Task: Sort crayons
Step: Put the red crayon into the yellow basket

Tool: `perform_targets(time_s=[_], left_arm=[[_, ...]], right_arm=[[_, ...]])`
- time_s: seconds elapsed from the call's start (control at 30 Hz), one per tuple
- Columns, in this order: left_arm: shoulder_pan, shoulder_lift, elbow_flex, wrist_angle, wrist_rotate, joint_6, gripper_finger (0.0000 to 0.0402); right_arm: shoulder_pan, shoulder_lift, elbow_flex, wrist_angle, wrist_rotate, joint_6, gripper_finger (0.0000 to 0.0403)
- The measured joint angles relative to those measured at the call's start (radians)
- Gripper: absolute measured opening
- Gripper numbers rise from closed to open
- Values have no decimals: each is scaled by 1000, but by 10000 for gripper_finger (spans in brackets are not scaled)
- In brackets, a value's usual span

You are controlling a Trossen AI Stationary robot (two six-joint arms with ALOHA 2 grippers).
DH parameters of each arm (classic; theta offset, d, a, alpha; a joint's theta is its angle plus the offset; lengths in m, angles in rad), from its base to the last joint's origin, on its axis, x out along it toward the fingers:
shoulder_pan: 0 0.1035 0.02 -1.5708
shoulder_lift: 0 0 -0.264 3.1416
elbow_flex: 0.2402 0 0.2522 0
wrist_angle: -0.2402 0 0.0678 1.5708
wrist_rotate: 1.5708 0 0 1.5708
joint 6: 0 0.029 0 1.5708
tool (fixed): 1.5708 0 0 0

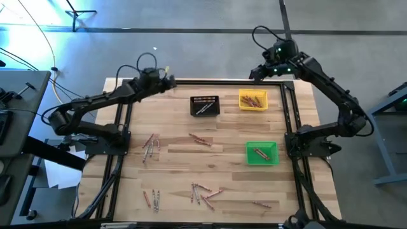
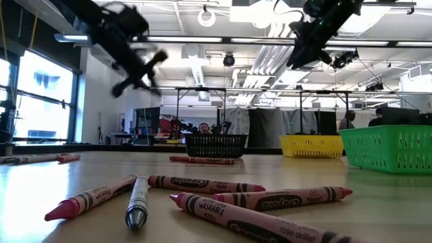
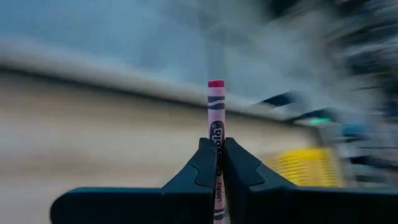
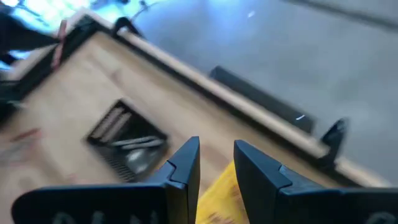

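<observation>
My left gripper [image 3: 217, 143] is raised over the table's far left corner [image 1: 169, 81] and is shut on a pink crayon [image 3: 216, 106]. My right gripper [image 4: 216, 144] hangs open above the far edge near the yellow bin [image 1: 252, 100], with nothing between its fingers. Loose crayons lie flat on the wood in clusters: at mid left [image 1: 151, 146], in the middle [image 1: 200, 140], and near the front edge [image 1: 203, 193] [image 2: 202, 183]. The black bin [image 1: 205, 105], the yellow bin and the green bin [image 1: 262, 153] each hold some crayons. My left gripper pinches the pink crayon between its two fingers, on the wrapped shaft [image 3: 216, 138]. The crayon lies along the fingers, and its flat red end [image 3: 216, 84] sticks out well past the fingertips. It is lifted clear of the table.
A black metal frame [image 1: 121, 127] runs along the table's left, far and right sides. More crayons lie at the front left [image 1: 151, 198] and front right [image 1: 262, 204]. Bare wood shows between the clusters and the bins.
</observation>
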Motion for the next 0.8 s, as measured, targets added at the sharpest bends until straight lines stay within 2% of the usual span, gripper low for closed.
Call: perform_targets(time_s=[0.1, 0.27, 0.37, 0.47, 0.7, 0.8], left_arm=[[-32, -8, 1, 253, 0, 75, 1], [-60, 28, 2, 535, -2, 120, 1], [-72, 78, 39, 546, 0, 119, 1], [-86, 164, 115, 541, 47, 121, 1], [-125, 415, 386, 539, 195, 203, 1], [-127, 507, 500, 538, 253, 208, 1]], right_arm=[[14, 0, 24, -69, -78, 23, 85], [92, 0, 27, -116, -89, 26, 85], [148, 0, 27, -85, -80, 57, 85], [182, 0, 27, -59, -77, 67, 85], [197, 0, 27, -47, -72, 43, 85], [195, 0, 27, 16, -73, 24, 85]])
